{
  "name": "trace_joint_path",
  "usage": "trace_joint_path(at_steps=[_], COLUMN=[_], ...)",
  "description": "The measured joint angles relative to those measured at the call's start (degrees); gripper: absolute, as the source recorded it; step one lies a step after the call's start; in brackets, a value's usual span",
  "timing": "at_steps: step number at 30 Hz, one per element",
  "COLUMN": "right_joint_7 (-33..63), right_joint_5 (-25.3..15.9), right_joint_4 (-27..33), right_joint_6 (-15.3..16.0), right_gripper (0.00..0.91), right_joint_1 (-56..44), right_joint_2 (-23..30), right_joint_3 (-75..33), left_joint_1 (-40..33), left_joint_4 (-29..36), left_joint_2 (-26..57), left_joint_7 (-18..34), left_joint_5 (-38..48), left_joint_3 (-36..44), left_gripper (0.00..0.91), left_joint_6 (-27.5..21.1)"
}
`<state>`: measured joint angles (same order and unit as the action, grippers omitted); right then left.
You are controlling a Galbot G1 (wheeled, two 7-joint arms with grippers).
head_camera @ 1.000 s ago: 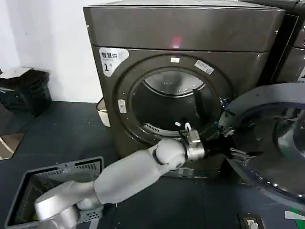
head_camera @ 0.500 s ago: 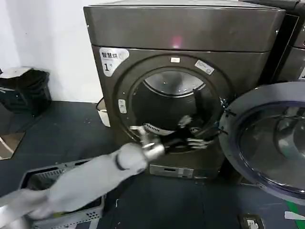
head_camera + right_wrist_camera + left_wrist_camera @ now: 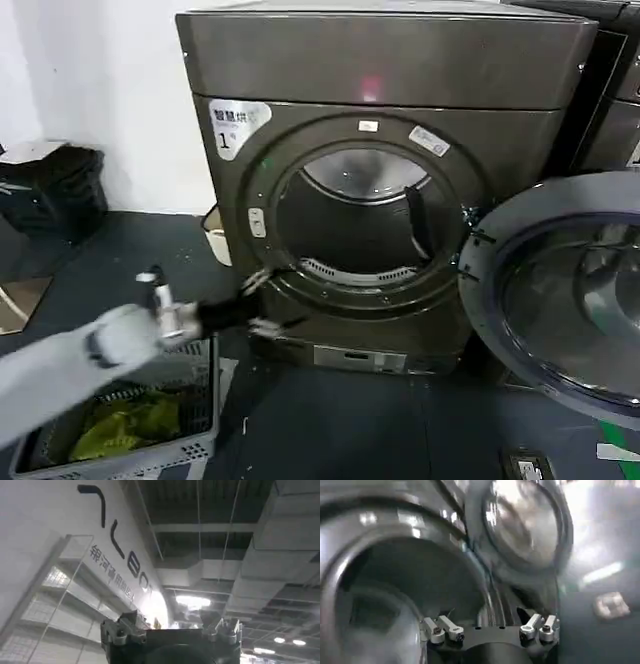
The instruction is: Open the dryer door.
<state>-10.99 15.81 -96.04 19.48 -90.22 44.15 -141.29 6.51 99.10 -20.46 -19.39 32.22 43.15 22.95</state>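
Note:
The dryer [image 3: 380,60] is a dark grey-bronze box with a silver label marked "1", and its round opening [image 3: 360,225] is uncovered. The dryer door [image 3: 560,290], chrome-ringed with dark glass, hangs swung out to the right with its inner side facing me. My left gripper [image 3: 268,302] hovers low in front of the opening's lower left rim, open and holding nothing. In the left wrist view the left gripper [image 3: 490,625] faces the drum, with the dryer door [image 3: 525,525] beyond it. My right gripper [image 3: 170,625] points up at a ceiling, open and holding nothing.
A grey basket [image 3: 200,400] with yellow-green cloth inside stands on the dark floor at the lower left, under my left arm. A black bin [image 3: 50,190] sits by the white wall. A neighbouring machine [image 3: 615,100] stands at the right, behind the open door.
My left arm has drawn back from the door's inner edge at the right, across the opening, to the lower left. The door stays swung open.

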Motion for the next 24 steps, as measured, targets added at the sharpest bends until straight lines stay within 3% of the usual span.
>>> trace_joint_path(at_steps=[4, 12, 24], right_joint_7=[-0.26, -0.76, -1.48], right_joint_5=[-0.21, -0.49, 0.26], right_joint_4=[-0.2, 0.2, -1.24], right_joint_6=[0.0, 0.14, 1.03], right_gripper=[0.907, 0.907, 0.907], right_joint_1=[0.59, 2.15, 3.6], right_joint_2=[-0.14, -0.91, 0.14], right_joint_3=[0.86, 2.57, 4.36], left_joint_1=[3.74, 12.93, 16.11], left_joint_4=[-0.6, -0.88, -6.01], left_joint_2=[5.59, 13.76, 19.54], left_joint_7=[-2.79, -3.55, -8.2], left_joint_5=[-4.61, -10.54, -18.53], left_joint_3=[-3.07, -10.85, -11.04], left_gripper=[0.907, 0.907, 0.907], left_joint_6=[-4.55, -13.32, -15.82])
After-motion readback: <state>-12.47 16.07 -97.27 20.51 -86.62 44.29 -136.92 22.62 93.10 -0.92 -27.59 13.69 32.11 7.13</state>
